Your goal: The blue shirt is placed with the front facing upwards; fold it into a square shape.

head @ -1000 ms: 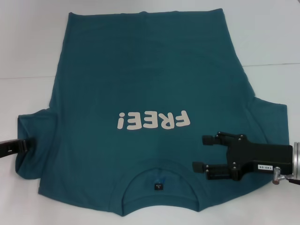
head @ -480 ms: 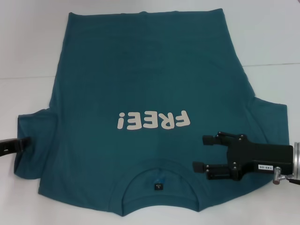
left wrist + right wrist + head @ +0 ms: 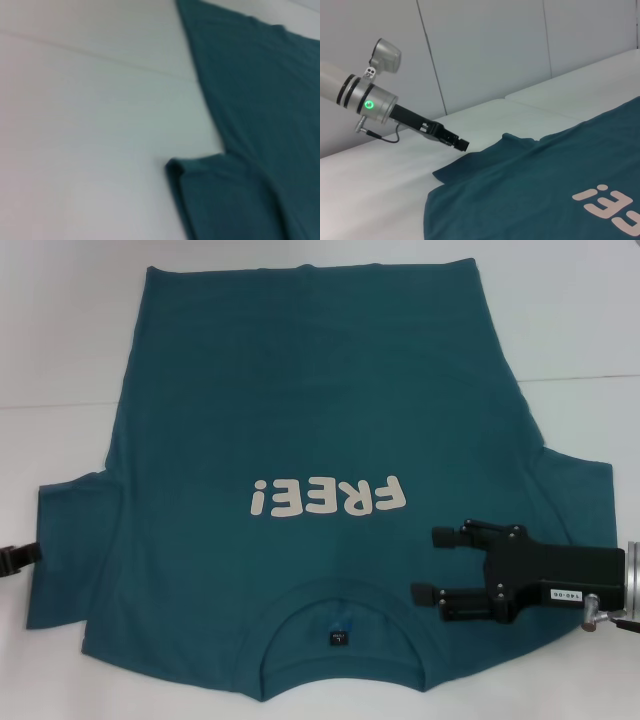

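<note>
Hovering over the lower right of the head view, our right gripper [image 3: 428, 565] has its two black fingers spread apart with nothing between them, poised above the shoulder area of the blue shirt [image 3: 320, 420] just right of the neckline. Our left gripper [image 3: 12, 558] barely shows at the left edge of that view, just off the hem of the nearer sleeve; in the right wrist view it appears as a slim black tip [image 3: 456, 142] beside the sleeve's edge, apparently clear of the cloth, with its fingers nearly closed.

We judge the fold as not yet begun. The shirt lies flat and fully spread across the white table [image 3: 60, 330], front up, collar toward the bottom of the head view and hem at the top, both short sleeves out to the sides. No sleeve is turned in, no side is brought over, so every fold toward a square is left to do.

The fabric looks like soft matte teal-blue knit, limp, with slight rumpling at the left sleeve. The cream lettering [image 3: 328, 498] sits smooth and rounded across the chest, upside down to us. The round neck [image 3: 340, 625] carries a ribbed band and a small dark label [image 3: 338, 638] inside
</note>
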